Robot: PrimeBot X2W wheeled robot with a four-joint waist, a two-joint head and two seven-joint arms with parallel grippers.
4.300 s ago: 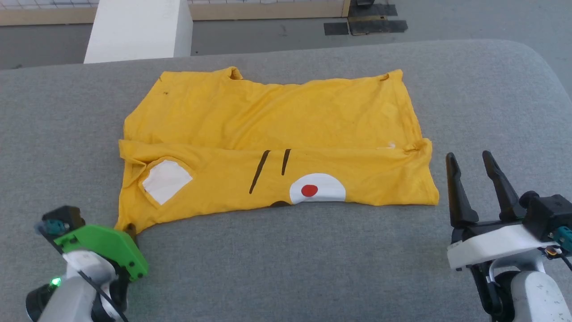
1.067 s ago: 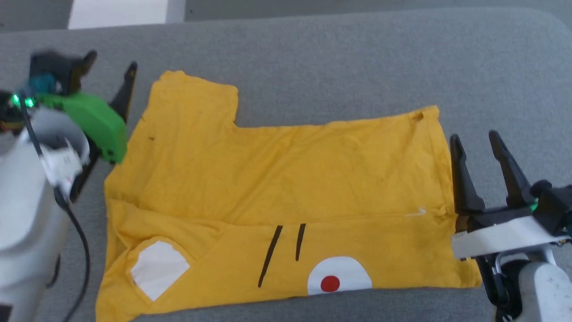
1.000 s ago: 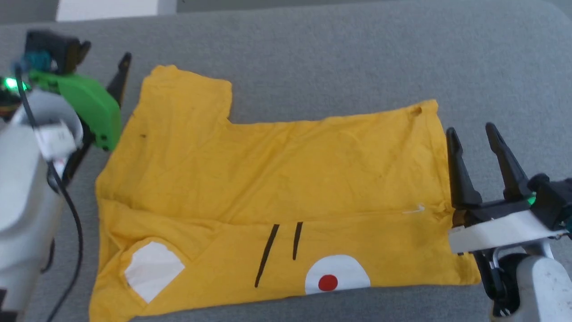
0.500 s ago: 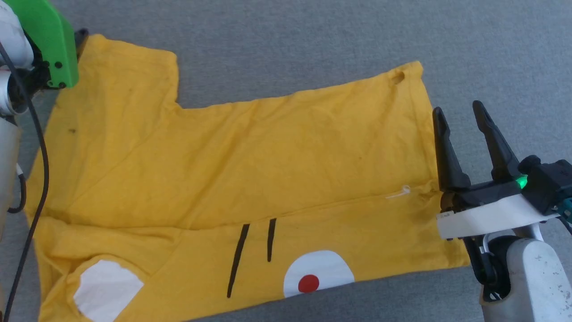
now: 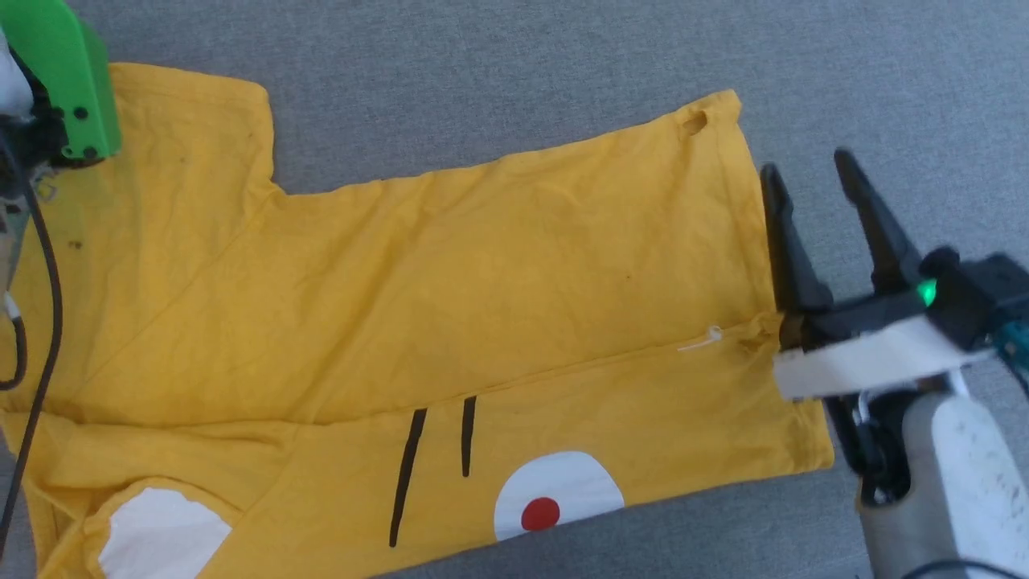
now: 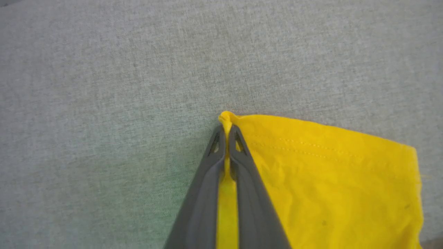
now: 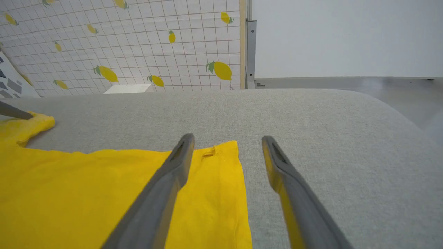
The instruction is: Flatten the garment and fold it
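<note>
The yellow garment [image 5: 482, 273] lies spread on the grey padded table, its white patch, red dot and black lines along the near edge. One sleeve sticks out at the far left. My left gripper [image 6: 226, 127] is shut on the far corner of that sleeve [image 6: 328, 173], with yellow cloth pinched between the fingers. Its green housing [image 5: 68, 80] shows over the sleeve in the head view. My right gripper [image 5: 805, 162] stands open at the garment's right edge. Its left finger lies over the cloth [image 7: 86, 180] and its right finger over bare table.
The grey table [image 5: 522, 72] runs on beyond the garment, with a rounded far-right corner [image 7: 391, 107]. Behind it stand a white grid wall with lemon pictures [image 7: 138, 45] and a plain white wall. A black cable [image 5: 44, 265] hangs from my left arm over the sleeve.
My left gripper has gone from open beside the sleeve to shut on the sleeve's corner. The head camera has dipped and shifted. My right gripper stays open at the right edge.
</note>
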